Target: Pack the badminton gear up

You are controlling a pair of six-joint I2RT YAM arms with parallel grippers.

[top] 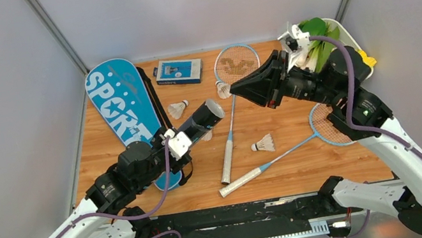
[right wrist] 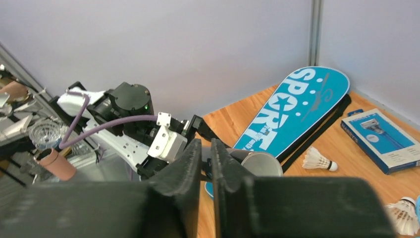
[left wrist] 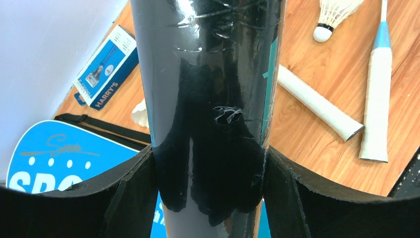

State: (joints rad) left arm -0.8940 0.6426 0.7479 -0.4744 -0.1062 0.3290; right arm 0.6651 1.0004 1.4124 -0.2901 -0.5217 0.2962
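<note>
"Two claws: what is each doing?"

"The left claw (top: 190, 133) is clamped around the black tube (top: 208, 115), which is held tilted above the counter (top: 285, 113), capped end toward frame centre. The right claw (top: 237, 89) is pinched to a narrow slit near that end, nothing visible in it."

"And the loose gear?"

"Lower centre, two rackets (top: 228, 164) lie with handles close together and a shuttlecock (top: 263, 144) between their shafts. Higher up lie two more shuttlecocks (top: 179, 108). The SPORT cover (top: 125, 107) lies upper left. A blue box (top: 178, 71) sits at the top edge and a white tray (top: 346, 32) upper right."
</note>
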